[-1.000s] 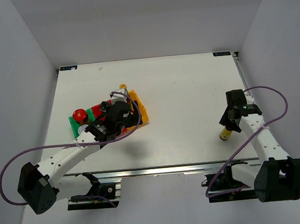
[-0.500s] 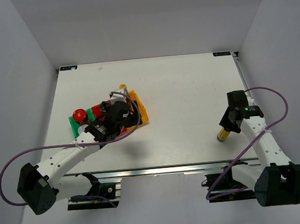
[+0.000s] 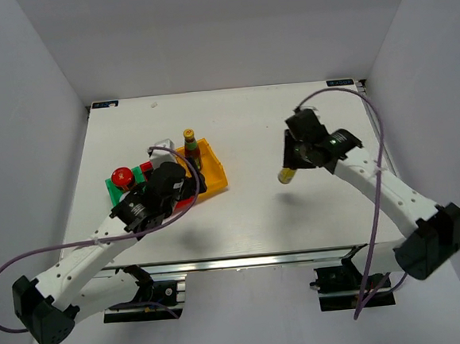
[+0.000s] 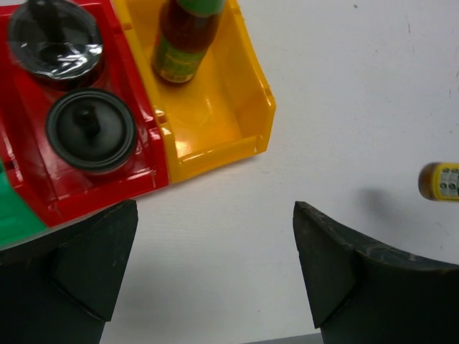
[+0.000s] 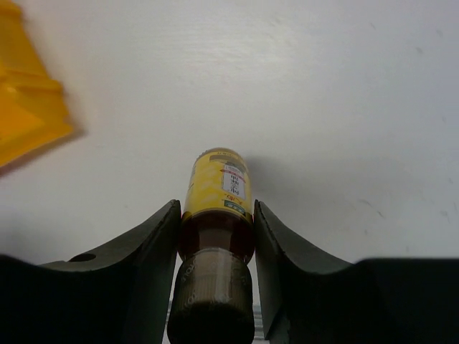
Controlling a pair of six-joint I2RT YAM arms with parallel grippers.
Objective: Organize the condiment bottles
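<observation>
**Top view.** Landmark: yellow bin (image 3: 212, 172) on the desk (image 3: 289, 111).
- Sauce bottle (image 3: 189, 141) stands upright in the yellow bin's far end.
- Red-lid jar (image 3: 120, 177) is well left of the yellow bin, by the green bin (image 3: 139, 176).
- Left pincer (image 3: 174, 191) hovers just left of the yellow bin's near end.
- Right pincer (image 3: 292, 165) is well right of the yellow bin and carries the yellow-label bottle (image 3: 285, 175).

**Left wrist view.**
- Left pincer (image 4: 215, 208) is spread wide and empty, on the near side of the yellow bin (image 4: 256, 107).
- Sauce bottle (image 4: 183, 43) is inside the yellow bin.
- Red bin (image 4: 143, 175) touches the yellow bin's left wall. It holds a black-lid jar (image 4: 90, 129) and a film-wrapped dark-lid jar (image 4: 54, 32).
- Yellow-label bottle (image 4: 439, 180) is far right of the yellow bin, its shadow apart from it.

**Right wrist view.**
- Right pincer (image 5: 215, 208) is clamped on the yellow-label bottle (image 5: 215, 183), one finger on each side just below the cap.
- The yellow bin's corner (image 5: 29, 115) is to the left, well apart.
</observation>
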